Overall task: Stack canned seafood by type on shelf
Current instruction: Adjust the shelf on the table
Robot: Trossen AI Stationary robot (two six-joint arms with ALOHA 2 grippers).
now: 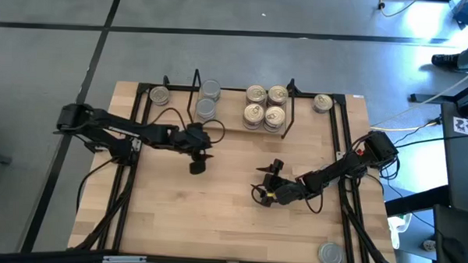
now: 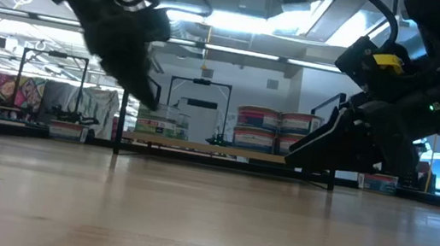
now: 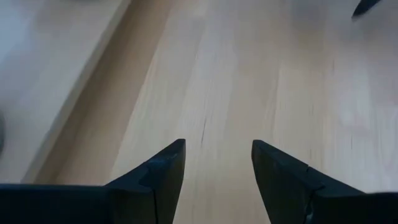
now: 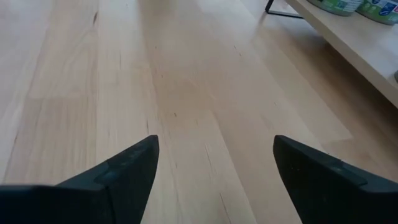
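Note:
The shelf [image 1: 226,130] stands along the table's far edge, a black wire frame with a light board. On the table to its left stands a gold-lidded tin [image 1: 159,96]; on the shelf sit silver-topped tins [image 1: 208,99] beside an upright loop, and several gold-lidded tins [image 1: 265,104] in a block. Another gold tin [image 1: 322,102] rests right of the block, and a silver tin [image 1: 331,254] lies at the table's near right corner. My left gripper [image 1: 197,165] [image 3: 217,146] hovers open over bare wood in front of the silver tins. My right gripper [image 1: 267,179] [image 4: 214,142] is open wide above the table's middle, holding nothing.
Bare tabletop [image 1: 215,217] lies between both arms and the near edge. In the low view the shelf [image 2: 225,150] shows far back between the left arm [image 2: 121,31] and the right arm [image 2: 373,136]. Cables [image 1: 421,126] run off the table's right side.

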